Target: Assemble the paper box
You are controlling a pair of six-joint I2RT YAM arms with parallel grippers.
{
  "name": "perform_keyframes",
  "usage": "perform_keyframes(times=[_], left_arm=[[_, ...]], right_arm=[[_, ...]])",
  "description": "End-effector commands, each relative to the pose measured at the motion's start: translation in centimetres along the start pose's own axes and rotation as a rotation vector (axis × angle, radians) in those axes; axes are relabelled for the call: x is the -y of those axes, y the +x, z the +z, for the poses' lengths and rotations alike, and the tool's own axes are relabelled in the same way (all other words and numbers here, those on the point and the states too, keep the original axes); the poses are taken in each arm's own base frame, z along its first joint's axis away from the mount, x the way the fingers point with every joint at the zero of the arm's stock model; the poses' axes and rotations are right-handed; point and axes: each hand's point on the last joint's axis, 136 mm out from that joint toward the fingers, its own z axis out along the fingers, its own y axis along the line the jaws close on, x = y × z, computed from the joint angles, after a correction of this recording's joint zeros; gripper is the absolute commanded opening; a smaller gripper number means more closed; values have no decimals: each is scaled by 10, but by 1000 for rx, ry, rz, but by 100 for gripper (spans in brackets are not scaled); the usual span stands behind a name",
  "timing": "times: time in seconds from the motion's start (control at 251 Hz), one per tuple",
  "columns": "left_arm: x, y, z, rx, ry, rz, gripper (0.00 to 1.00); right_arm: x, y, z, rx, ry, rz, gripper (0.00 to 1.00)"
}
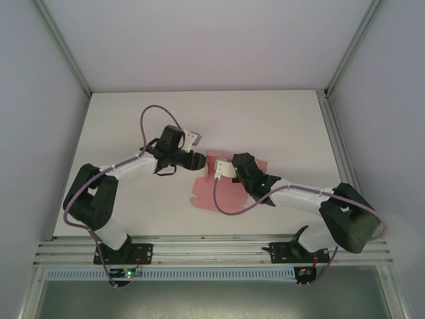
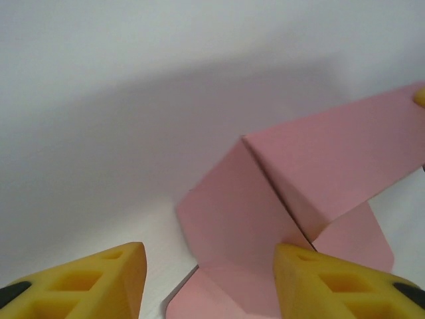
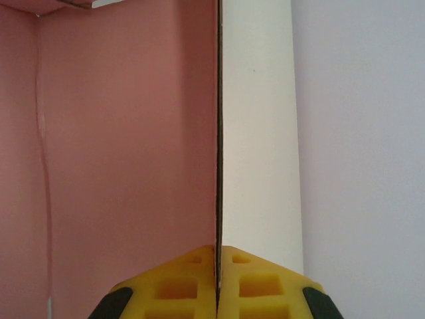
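Nearest the viewer: aluminium rail (image 1: 212, 247) along the table's near edge, carrying the left base (image 1: 123, 256) and the right base (image 1: 299, 256).

Item 2. Left arm (image 1: 99, 199), black and white, elbow raised, reaching up and rightward over the white table (image 1: 133, 119). A purple cable (image 1: 149, 116) loops above its wrist.

Item 3. Right arm (image 1: 312, 198), same make, reaching up and leftward. A second cable (image 1: 229, 211) sags from its wrist across the pink card.

Item 4. Left gripper (image 2: 207, 256), yellow fingers. Jaws stand moderately apart with nothing clamped between them. Seen from its own wrist, the card lies just ahead, and one finger sits close by a folded corner; whether it touches cannot be told. From overhead it sits at the card's upper left edge.

Item 5. Right gripper (image 3: 218, 256), yellow fingers. Jaws are pressed together on the thin edge of a raised panel, which runs upright and straight away from the fingertips.

Item 6. Paper box (image 1: 206, 189), thin card, not yet a box. It lies about mid-table, between the two wrists. Part of it is flat on the surface and part is folded up along a sharp crease, as the left wrist view shows. The pinched panel is pink, with the white tabletop showing past its edge.

Item 7. Farthest: bare tabletop beyond the card, pale enclosure walls (image 1: 40, 100) and metal corner posts (image 1: 63, 50).
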Motion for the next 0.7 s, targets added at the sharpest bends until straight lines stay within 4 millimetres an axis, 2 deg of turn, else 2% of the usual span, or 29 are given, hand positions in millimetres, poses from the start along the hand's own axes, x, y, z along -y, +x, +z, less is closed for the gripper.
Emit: perform_keyframes(times=[0.0,0.2,0.279,0.471,0.595,0.694], left_arm=[[18,33,13,-94,94,70,54],[17,52,24,-131,97,59,54],[19,61,28,-173,99,67,50],[23,77,27,-179,119,99,50],[17,74,24,-164,72,129,49],[17,60,21,-118,55,165,48]], right_arm=[[-12,7,-4,-15,-16,-35,0],[-18,10,-9,-30,-12,-36,0],[-22,9,-12,-30,-14,-33,0],[-34,12,-17,-60,-33,-67,0],[-45,15,-23,-98,-48,-105,0],[-56,19,-28,-142,-56,-145,0]])
